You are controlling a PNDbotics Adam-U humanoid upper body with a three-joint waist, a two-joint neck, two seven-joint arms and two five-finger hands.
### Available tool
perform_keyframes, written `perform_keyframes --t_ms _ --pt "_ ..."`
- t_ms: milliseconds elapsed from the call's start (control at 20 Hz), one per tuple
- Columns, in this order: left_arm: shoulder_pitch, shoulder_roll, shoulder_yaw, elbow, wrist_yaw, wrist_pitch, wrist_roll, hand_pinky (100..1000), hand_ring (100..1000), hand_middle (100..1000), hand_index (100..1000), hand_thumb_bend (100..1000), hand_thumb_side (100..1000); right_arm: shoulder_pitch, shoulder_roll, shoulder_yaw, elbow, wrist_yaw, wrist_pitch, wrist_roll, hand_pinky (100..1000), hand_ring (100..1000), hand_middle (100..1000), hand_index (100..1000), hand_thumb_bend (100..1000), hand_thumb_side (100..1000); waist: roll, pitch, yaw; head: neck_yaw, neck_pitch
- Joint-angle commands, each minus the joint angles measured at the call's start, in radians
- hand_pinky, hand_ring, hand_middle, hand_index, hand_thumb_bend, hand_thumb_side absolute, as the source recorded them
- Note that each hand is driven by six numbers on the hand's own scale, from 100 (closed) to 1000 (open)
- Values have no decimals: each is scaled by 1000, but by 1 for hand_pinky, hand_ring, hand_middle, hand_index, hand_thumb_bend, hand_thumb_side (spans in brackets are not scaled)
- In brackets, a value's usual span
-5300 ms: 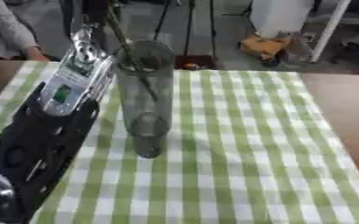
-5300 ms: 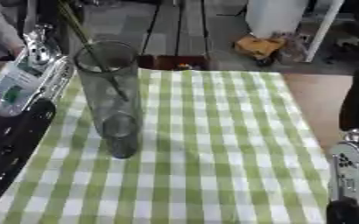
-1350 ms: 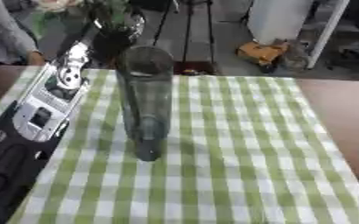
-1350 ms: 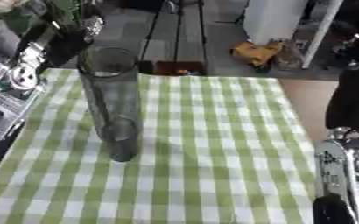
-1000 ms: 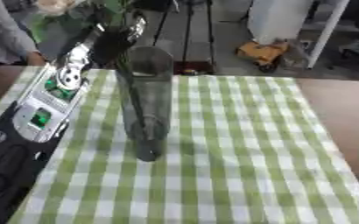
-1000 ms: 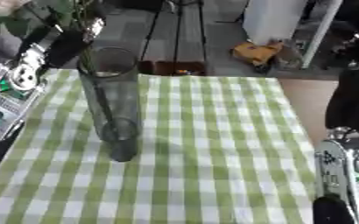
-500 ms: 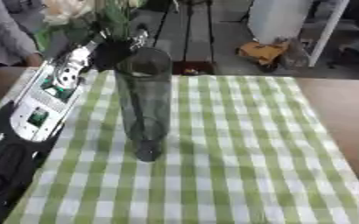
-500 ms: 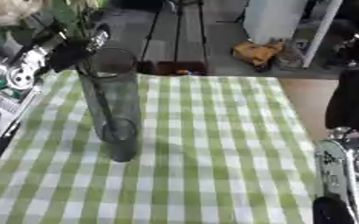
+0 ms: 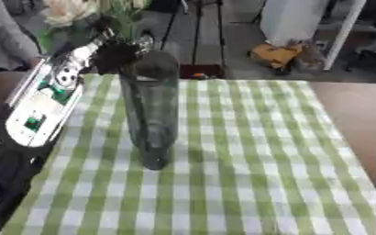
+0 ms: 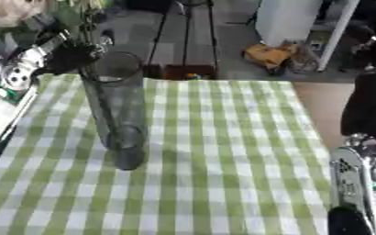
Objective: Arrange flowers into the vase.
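A tall clear glass vase (image 9: 151,114) stands upright on a green-and-white checked cloth (image 9: 247,160) that covers most of the worktop (image 9: 360,114), whose brown surface shows bare at the right. The vase sits left of the cloth's middle, with its open mouth toward the far side of the view and its thick base nearer.

The robot's left arm (image 9: 39,110) comes in from the near left and stretches toward the far side, alongside the vase and to its left. Its silver and black casing carries a small green patch. The left hand (image 9: 115,55) is at the far end of that arm, just beside the vase's rim on the left, and its dark fingers are curled round a bunch of flowers (image 9: 71,11). A pale cream bloom tops the bunch, with green leaves around and to the right of it, all held above and a little left of the vase's mouth. A thin dark stem (image 10: 103,110) runs slanting down inside the glass, so the lower end of the bunch is already within the vase while the blooms are above the rim.

The right arm (image 10: 360,183) shows at the near right edge, in the right eye view, well apart from the vase. Its hand cannot be made out there, so whether those fingers are spread or curled cannot be told.
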Motion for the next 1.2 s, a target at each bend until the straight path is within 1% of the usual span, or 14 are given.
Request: perform_keyframes --t_ms 50,300,350,500,750,950,1200 --pt "-25 29 15 -20 -16 7 -30 751 1000 985 1000 100 830 -9 -17 -2 -15 3 0 -5 610 721 636 726 100 830 2 -24 1 0 -11" --pt "-30 34 24 -32 -38 27 -100 756 1000 990 1000 100 811 -8 -18 -2 -15 4 1 -6 609 721 636 726 100 827 3 -24 2 0 -12" --pt "-31 35 26 -33 -42 30 -111 759 1000 991 1000 100 794 -8 -18 -2 -15 4 1 -6 609 721 636 726 100 827 3 -25 2 1 -12" --pt "-34 36 29 -35 -52 37 -146 761 1000 993 1000 100 795 -8 -18 -2 -15 3 1 -7 609 721 636 726 100 826 2 -25 0 1 -13" --pt "-41 38 40 -45 -62 49 -185 775 1000 995 1000 100 778 -8 -18 -1 -15 2 2 -8 609 720 636 725 100 826 4 -25 0 2 -14" --pt "-47 43 42 -47 -83 53 -215 785 1000 997 1000 100 753 -7 -19 0 -15 2 3 -8 609 720 636 725 100 821 6 -24 0 3 -14" --pt "-53 53 45 -49 -118 48 -262 804 1000 1000 1000 100 754 -5 -20 0 -15 4 6 -9 608 721 635 725 100 816 11 -24 1 1 -14"
